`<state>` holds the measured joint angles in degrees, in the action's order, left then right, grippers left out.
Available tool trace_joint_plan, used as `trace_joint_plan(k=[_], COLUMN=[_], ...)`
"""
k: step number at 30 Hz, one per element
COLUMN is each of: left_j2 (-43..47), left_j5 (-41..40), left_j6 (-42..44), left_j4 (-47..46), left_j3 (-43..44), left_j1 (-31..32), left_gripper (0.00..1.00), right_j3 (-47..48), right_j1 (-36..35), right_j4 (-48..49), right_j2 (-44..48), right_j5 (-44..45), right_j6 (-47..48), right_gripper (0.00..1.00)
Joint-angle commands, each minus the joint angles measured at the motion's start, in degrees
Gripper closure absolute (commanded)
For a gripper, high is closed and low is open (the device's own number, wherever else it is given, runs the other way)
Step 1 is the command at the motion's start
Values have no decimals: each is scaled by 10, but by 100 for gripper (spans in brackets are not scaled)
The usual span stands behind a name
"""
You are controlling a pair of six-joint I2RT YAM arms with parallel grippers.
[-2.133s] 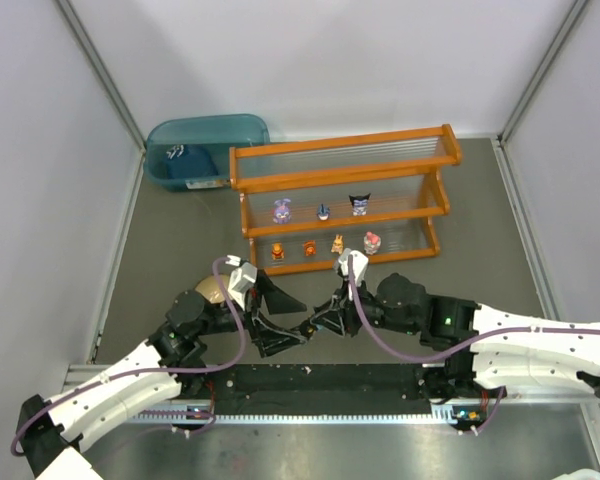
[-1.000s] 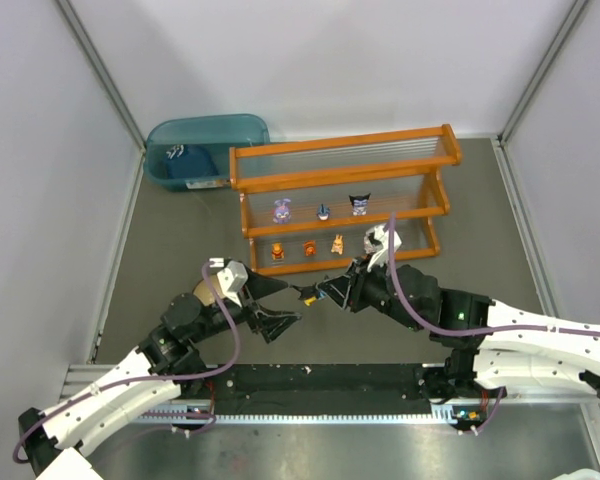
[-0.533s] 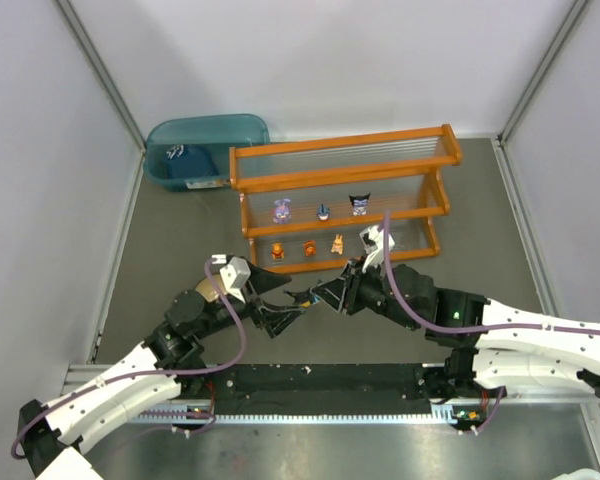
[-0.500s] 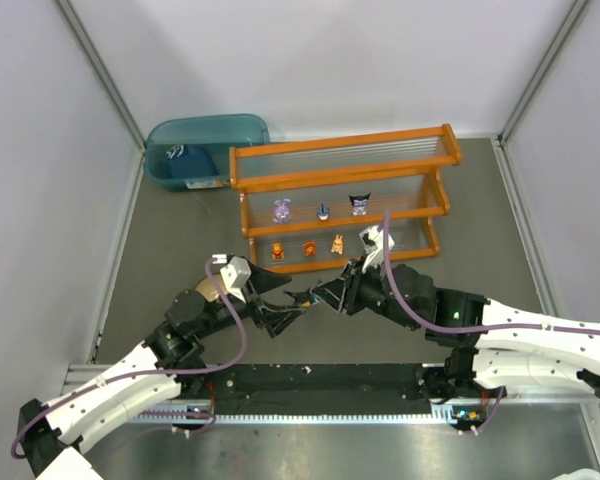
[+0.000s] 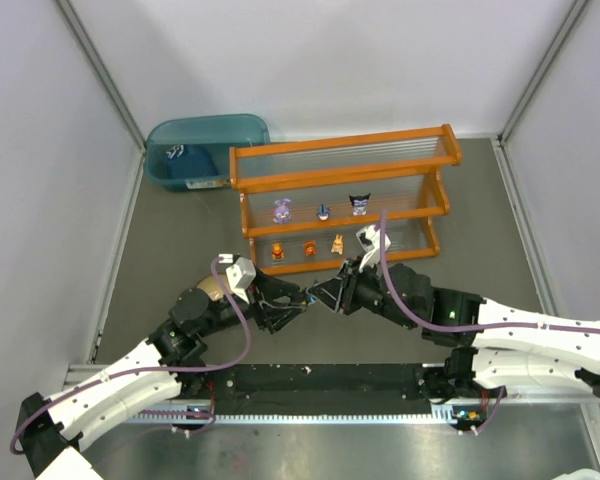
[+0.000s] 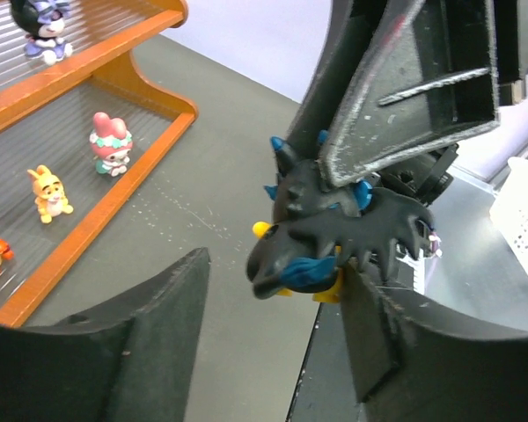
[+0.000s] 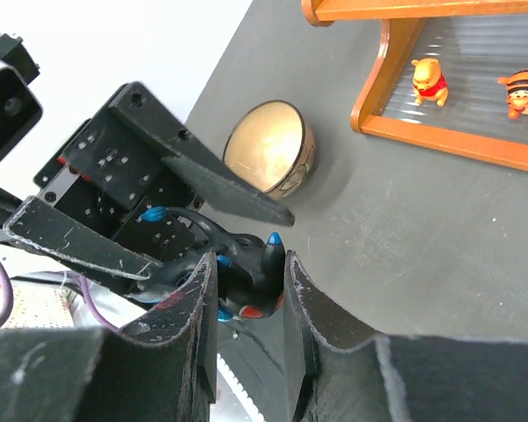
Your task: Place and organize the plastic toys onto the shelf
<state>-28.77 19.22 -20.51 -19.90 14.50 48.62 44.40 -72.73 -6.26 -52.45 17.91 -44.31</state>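
Observation:
My right gripper (image 7: pixel 249 264) is shut on a black dragon toy (image 7: pixel 246 272) with blue spikes, held in the air in front of the shelf (image 5: pixel 340 180). My left gripper (image 6: pixel 277 281) is open, its jaws either side of the same toy (image 6: pixel 334 242); the right finger is against it, the left finger apart. In the top view the two grippers meet (image 5: pixel 305 297). On the shelf stand a purple bunny (image 5: pixel 281 210), a small dark-blue toy (image 5: pixel 323 211), a black toy (image 5: pixel 359 204), orange toys (image 5: pixel 308 248) and a pink-red toy (image 6: pixel 110 142).
A tan round bowl (image 7: pixel 268 145) sits on the table just left of the grippers, beside the left arm. A teal bin (image 5: pixel 195 150) stands at the shelf's far left end. White walls enclose the table on three sides.
My left gripper has moved forward toward the shelf and its jaws have narrowed round the toy. The right gripper has risen and shifted slightly forward, still holding the dragon toy.

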Motion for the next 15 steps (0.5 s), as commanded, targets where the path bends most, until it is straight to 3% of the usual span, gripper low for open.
trace_joint_plan(k=[1,4,5,6,7,9,13,15], left_j2=[-3,-5,-5,-7,-7,-3,4,13], left_j5=[6,10,13,13,14,16,8,-4], left_j6=[-4,-8,-8,-11,-15,-25,-52,-62], left_j4=[-29,-28,-29,-32,-35,-46,-55,-71], left_j3=[19,20,20,18,15,11,0,-9], left_j1=[-1,-1,-1,-1,-1,-1,-1,-1], left_gripper=[43,67,93,100,100,100,100,100], right_j3=[31,31,32,31,31,27,7,-21], right_j1=[-4,-4,-4,-4,-4,-4,-5,-4], right_j4=[41,42,42,41,42,45,75,106], right_j2=[-2,-4,-4,-4,-3,2,23,48], right_j5=[-18,-21,-21,-21,-20,-17,-8,9], right_j6=[-13,-14,-14,-15,-15,-15,-9,-12], right_gripper=[100,100,98,94,81,70,24,15])
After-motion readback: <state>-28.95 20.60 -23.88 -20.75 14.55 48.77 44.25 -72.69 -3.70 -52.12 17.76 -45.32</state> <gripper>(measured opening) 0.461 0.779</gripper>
